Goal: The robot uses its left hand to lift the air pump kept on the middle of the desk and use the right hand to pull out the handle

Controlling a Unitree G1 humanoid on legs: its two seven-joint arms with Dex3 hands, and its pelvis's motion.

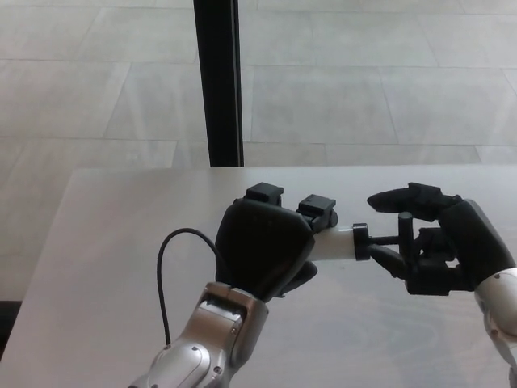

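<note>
Pale wood grain runs across the desk in front of you, and above its middle your left hand is wrapped tight around the air pump, holding it lying sideways with its white barrel pointing toward your right. Most of the pump's body is hidden behind the black back of that hand; you see only a short stretch of the white barrel, the black collar at its end, and a thin black rod leading to the handle. Your right hand is at that handle, its fingers still open around the T-bar, thumb reaching over the top, though you cannot tell from here whether they touch it. A thin black cable loops up beside your left wrist. Beyond the desk's far edge a black post stands on the grey tiled floor.
</note>
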